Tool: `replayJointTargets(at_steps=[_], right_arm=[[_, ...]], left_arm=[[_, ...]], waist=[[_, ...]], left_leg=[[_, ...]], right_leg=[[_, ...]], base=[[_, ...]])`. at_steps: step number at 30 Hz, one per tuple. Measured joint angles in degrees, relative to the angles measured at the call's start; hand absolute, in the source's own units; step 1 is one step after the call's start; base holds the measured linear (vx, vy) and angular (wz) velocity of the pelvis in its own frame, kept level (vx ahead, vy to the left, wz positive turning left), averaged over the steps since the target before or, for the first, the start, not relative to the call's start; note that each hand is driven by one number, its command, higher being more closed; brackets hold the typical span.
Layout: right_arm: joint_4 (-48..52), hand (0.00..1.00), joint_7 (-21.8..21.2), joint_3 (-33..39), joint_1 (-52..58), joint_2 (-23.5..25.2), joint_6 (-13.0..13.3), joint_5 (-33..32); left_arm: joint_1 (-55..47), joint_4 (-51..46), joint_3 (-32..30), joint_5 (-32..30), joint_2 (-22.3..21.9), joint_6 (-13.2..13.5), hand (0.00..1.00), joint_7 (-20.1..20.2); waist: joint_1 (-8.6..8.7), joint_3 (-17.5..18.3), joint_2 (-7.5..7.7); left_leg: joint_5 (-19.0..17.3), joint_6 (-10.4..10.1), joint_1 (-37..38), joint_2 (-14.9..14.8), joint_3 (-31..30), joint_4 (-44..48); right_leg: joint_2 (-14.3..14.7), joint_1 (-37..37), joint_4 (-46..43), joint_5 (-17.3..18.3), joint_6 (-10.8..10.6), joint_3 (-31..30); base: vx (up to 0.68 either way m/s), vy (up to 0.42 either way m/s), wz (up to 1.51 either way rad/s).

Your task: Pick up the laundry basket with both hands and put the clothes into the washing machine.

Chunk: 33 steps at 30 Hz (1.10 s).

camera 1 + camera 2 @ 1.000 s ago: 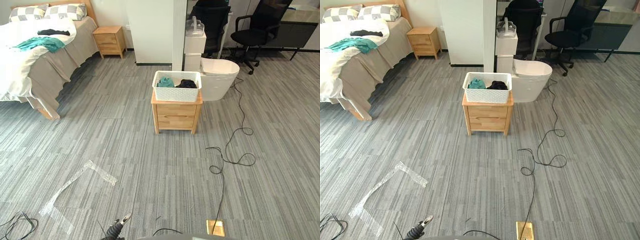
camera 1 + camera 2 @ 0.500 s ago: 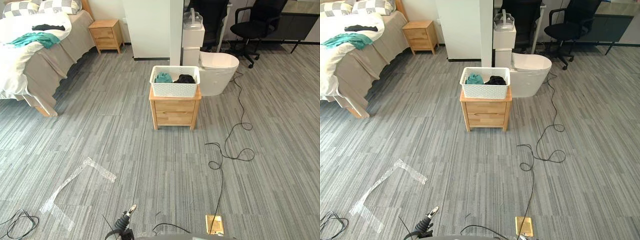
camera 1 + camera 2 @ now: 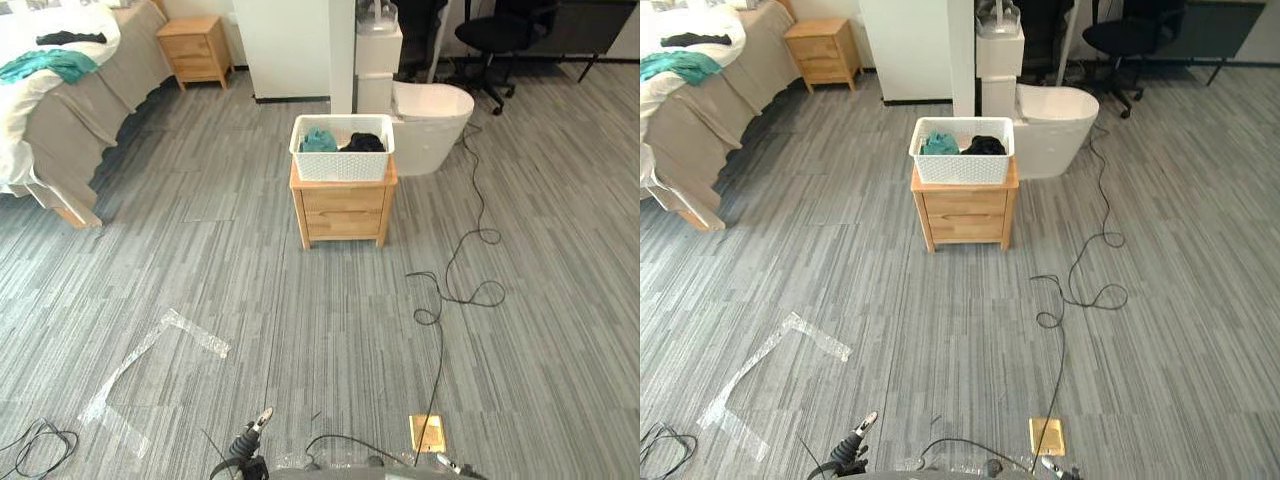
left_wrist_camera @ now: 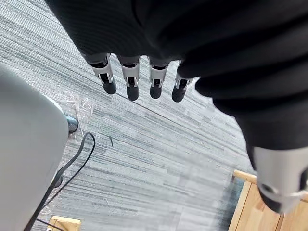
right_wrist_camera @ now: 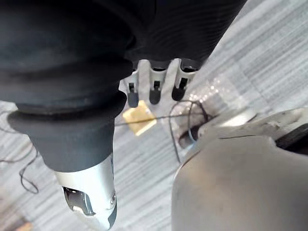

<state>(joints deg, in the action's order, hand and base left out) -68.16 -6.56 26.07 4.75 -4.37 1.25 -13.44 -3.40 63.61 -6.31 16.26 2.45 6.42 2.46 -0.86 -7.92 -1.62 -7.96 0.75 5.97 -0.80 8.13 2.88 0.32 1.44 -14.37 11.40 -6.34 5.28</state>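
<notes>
Your left hand (image 4: 131,77) hangs over the grey striped floor (image 3: 300,320) with its fingers straight and apart from the thumb, holding nothing. Your right hand (image 5: 155,79) hangs the same way: fingers relaxed and loose, nothing in them, with the floor and a brass floor plate (image 5: 138,119) past the tips.

The laundry basket (image 3: 342,165) is well ahead of you, far from both hands. It is white with a patterned wall and sits upright on top of a small wooden nightstand (image 3: 343,212) near the middle of the room. You can see clothes inside it: a teal piece (image 3: 319,140) on the left and a black piece (image 3: 363,143) on the right, touching each other.

Just beyond the nightstand, to its right, stands a white rounded tub (image 3: 432,125); you cannot tell from here whether that is the washing machine. A tall white unit (image 3: 378,55) stands just left of the tub, beside a white pillar (image 3: 290,45).

On the far left is a bed (image 3: 60,120) with a teal garment (image 3: 45,65) and a black garment (image 3: 70,38) lying on it. A second nightstand (image 3: 195,50) stands right of the bed. A black office chair (image 3: 500,30) is at the far right. Clear tape (image 3: 150,365) lies on the floor at near left.
</notes>
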Motion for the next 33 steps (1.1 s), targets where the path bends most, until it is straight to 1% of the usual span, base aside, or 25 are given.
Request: replayJointTargets(at_steps=[1,2,4,5,8,11,12,13,14,15,16,17,18,19,20,21,23,24,26,27,28,29,30,32,33], right_arm=[[0.0,0.00,-0.3,0.0,-0.3,-0.3,0.0,-0.1],[0.4,0.00,-1.0,-0.1,-0.3,-0.5,0.1,-0.5],[-0.2,0.00,-1.6,0.1,-0.3,0.0,0.0,-1.5],[-0.3,0.00,-2.1,0.2,0.1,0.0,-0.1,-1.7],[-0.9,0.00,-2.7,2.6,0.7,0.7,-0.5,-1.2],[-2.9,0.00,-3.4,8.7,1.1,1.3,-2.5,2.9],[-3.7,0.00,-3.6,11.2,1.9,1.4,-3.3,3.7],[-3.7,0.00,-3.8,13.2,2.6,1.8,-3.9,4.5],[-4.4,0.00,-4.1,17.2,2.4,2.2,-4.0,4.6],[-4.5,0.00,-4.2,18.2,2.4,2.2,-4.0,4.6],[-4.1,0.00,-4.6,22.4,2.0,1.8,-4.0,4.6],[-2.3,0.00,-4.7,21.8,1.7,1.9,-4.0,4.5],[-2.0,0.00,-4.7,20.7,1.4,1.5,-3.9,4.4],[-1.9,0.00,-4.5,17.2,0.1,0.7,-3.9,3.9],[-2.0,0.00,-4.2,13.3,-1.4,0.1,-3.9,3.8],[-1.9,0.00,-3.9,11.6,-2.2,0.1,-3.8,3.8],[-1.7,0.00,-2.6,6.9,-6.1,-1.1,-2.7,3.0],[-1.8,0.00,-2.2,6.0,-7.2,-1.6,-2.3,2.5],[-0.9,0.00,-1.8,5.9,-9.6,-2.1,-1.3,2.1],[0.1,0.00,-1.8,5.6,-9.3,-2.4,-0.7,2.0],[0.3,0.00,-1.6,4.4,-8.8,-3.0,-0.2,2.1],[0.2,0.00,-1.3,3.3,-8.5,-2.7,-0.3,2.1],[-0.2,0.00,-1.4,2.1,-6.9,-2.3,-0.5,2.2],[-0.9,0.00,-1.7,2.2,-5.8,-1.7,-0.6,2.2],[-1.1,0.00,-1.9,2.7,-4.4,-0.6,-0.6,2.2]], left_arm=[[0.3,-0.1,0.7,0.0,0.0,0.1,0.00,0.0],[0.6,0.0,1.2,0.0,0.6,0.0,0.00,0.0],[0.9,0.0,1.2,0.0,1.9,-0.6,0.00,-0.1],[1.1,0.2,1.2,-0.7,2.2,-1.3,0.00,0.0],[3.0,1.5,1.1,-1.9,2.0,-1.9,0.00,0.0],[5.5,2.2,-0.8,-4.4,1.5,-2.5,0.00,1.5],[5.6,2.3,-2.0,-5.6,1.5,-2.8,0.00,2.2],[5.0,2.4,-3.4,-6.8,1.6,-3.2,0.00,2.7],[4.9,2.4,-5.4,-7.8,1.2,-3.5,0.00,3.4],[4.9,2.3,-6.2,-8.0,1.0,-3.5,0.00,3.5],[4.6,1.8,-9.9,-7.9,-0.3,-3.5,0.00,3.6],[3.9,1.6,-11.9,-6.7,-0.4,-3.5,0.00,3.4],[3.4,1.3,-12.0,-5.5,-0.3,-3.6,0.00,3.4],[2.9,1.2,-12.0,-3.3,0.0,-3.7,0.00,3.4],[2.9,0.7,-11.7,-2.6,0.4,-3.8,0.00,3.5],[2.9,-0.3,-11.7,-2.2,0.9,-3.7,0.00,3.4],[3.1,-3.8,-10.6,-0.5,1.2,-3.2,0.00,3.3],[3.2,-4.5,-10.3,0.2,1.3,-3.0,0.00,3.2],[2.4,-4.6,-9.9,1.2,1.1,-2.6,0.00,2.1],[1.7,-4.5,-9.5,1.4,0.8,-2.5,0.00,2.1],[0.1,-4.2,-9.0,1.4,0.5,-2.5,0.00,2.0],[-0.5,-3.4,-9.2,1.4,0.6,-2.4,0.00,1.9],[-0.4,-2.4,-9.6,1.5,1.4,-2.3,0.00,1.6],[-0.5,-2.2,-9.6,1.5,1.9,-2.3,0.00,1.2],[-0.8,-1.7,-9.5,1.5,2.5,-2.3,0.00,1.2]], waist=[[-0.36,-0.7,-0.02],[-0.03,-1.3,0.74],[0.03,-3.1,1.74],[0.32,-3.1,1.62],[2.16,-3.5,0.94],[3.29,-4.9,1.17],[3.32,-5.0,1.26],[3.52,-4.8,1.45],[3.72,-4.8,1.19],[3.69,-4.8,0.98],[3.04,-4.8,-1.47],[2.78,-4.9,-2.04],[2.61,-5.2,-1.65],[1.91,-5.2,-1.92],[0.98,-5.8,-0.82],[0.30,-6.0,0.08],[-1.64,-6.3,1.61],[-2.25,-6.4,1.75],[-3.37,-6.4,1.38],[-3.31,-5.7,0.19],[-3.89,-4.7,-1.25],[-4.58,-3.9,-0.70],[-4.03,-2.6,1.03],[-4.20,-2.2,2.22],[-4.02,-2.3,4.23]], left_leg=[[-1.0,0.8,0.1,0.4,0.0,0.3],[-2.8,0.9,0.7,1.2,-0.3,0.9],[-4.3,2.5,4.0,1.7,-0.5,1.5],[-5.6,2.3,4.9,1.0,-0.9,1.9],[-8.0,1.2,5.7,-1.7,-3.9,2.8],[-10.0,-1.0,8.1,-5.1,-7.2,0.3],[-11.1,-2.2,9.9,-6.8,-7.4,-0.8],[-11.8,-1.7,10.8,-7.9,-8.4,1.3],[-11.5,-2.0,7.9,-9.4,-9.0,11.0],[-11.2,-2.0,6.9,-9.9,-9.3,14.2],[-4.5,-2.9,1.6,-13.1,-9.4,30.2],[5.9,-4.1,-3.2,-14.8,-9.5,42.5],[7.5,-5.8,-5.9,-15.5,-9.3,49.0],[6.3,-4.4,-10.7,-16.4,-8.2,60.9],[3.5,-3.5,-14.6,-16.1,-6.4,67.4],[2.1,-3.5,-16.9,-15.6,-5.1,67.9],[-3.1,-3.2,-26.5,-12.5,-1.2,58.8],[-3.4,-3.3,-28.1,-11.6,-0.6,53.3],[-0.7,-5.1,-27.4,-8.5,1.4,22.2],[2.1,-5.0,-27.0,-8.3,0.8,11.4],[5.8,-5.2,-28.8,-8.1,-1.1,10.3],[9.4,-4.7,-29.3,-6.7,-1.8,13.9],[10.6,-2.7,-28.6,-3.0,-4.7,14.1],[11.0,-1.2,-25.6,-1.8,-3.6,12.1],[9.6,0.7,-21.9,0.2,-2.1,11.1]], right_leg=[[-2.1,5.0,-11.9,1.3,-1.4,2.9],[-5.1,10.5,-24.2,0.8,-0.4,6.1],[-8.1,14.9,-34.5,2.5,1.3,8.3],[-8.6,16.4,-34.7,3.7,2.1,9.8],[-8.0,19.5,-25.7,3.6,2.8,12.2],[-7.6,23.3,-2.6,-6.2,2.1,11.8],[-7.4,23.9,1.3,-10.9,0.3,10.3],[-6.7,24.0,-2.4,-14.0,1.6,9.8],[-6.1,23.6,-6.8,-14.1,5.0,9.3],[-6.0,23.2,-7.4,-13.7,6.1,9.6],[-3.4,18.9,-8.3,-9.3,8.9,11.7],[-1.7,14.7,-7.6,-6.2,9.9,12.0],[-0.7,12.4,-6.7,-5.5,10.5,11.9],[1.4,6.4,-3.0,-4.5,11.2,11.1],[2.5,-0.2,1.5,-4.5,11.3,10.0],[2.6,-3.1,3.6,-4.5,11.3,9.5],[2.2,-10.5,9.4,-4.4,11.3,6.7],[1.8,-11.8,10.3,-4.2,11.1,6.1],[0.5,-16.8,12.9,-3.1,9.3,4.0],[0.5,-18.7,13.9,-1.9,7.6,3.3],[0.5,-21.4,14.5,1.6,6.8,1.2],[-1.1,-22.1,13.1,3.9,6.1,0.1],[-4.4,-18.7,4.5,4.3,6.3,-1.3],[-6.5,-13.7,-8.1,3.4,5.0,-3.3],[-8.6,-9.5,-20.3,-1.2,-0.1,-5.0]], base=[[-0.04,0.056,0.07],[-0.03,0.058,0.04],[0.17,0.045,0.03],[0.29,0.027,0.06],[0.33,-0.058,0.46],[0.53,-0.194,0.66],[0.76,-0.325,0.59],[0.79,-0.380,0.68],[0.69,-0.338,0.54],[0.70,-0.399,0.37],[0.74,-0.397,0.12],[0.76,-0.377,0.04],[0.77,-0.316,-0.18],[0.76,-0.251,-0.33],[0.73,-0.226,-0.32],[0.69,-0.190,-0.21],[0.63,-0.135,-0.27],[0.61,-0.036,-0.58],[0.62,0.048,-0.71],[0.65,0.154,-0.81],[0.65,0.242,-0.88],[0.88,0.401,-0.64],[0.73,0.365,-0.29],[0.55,0.265,-0.10],[0.74,0.268,0.05]])
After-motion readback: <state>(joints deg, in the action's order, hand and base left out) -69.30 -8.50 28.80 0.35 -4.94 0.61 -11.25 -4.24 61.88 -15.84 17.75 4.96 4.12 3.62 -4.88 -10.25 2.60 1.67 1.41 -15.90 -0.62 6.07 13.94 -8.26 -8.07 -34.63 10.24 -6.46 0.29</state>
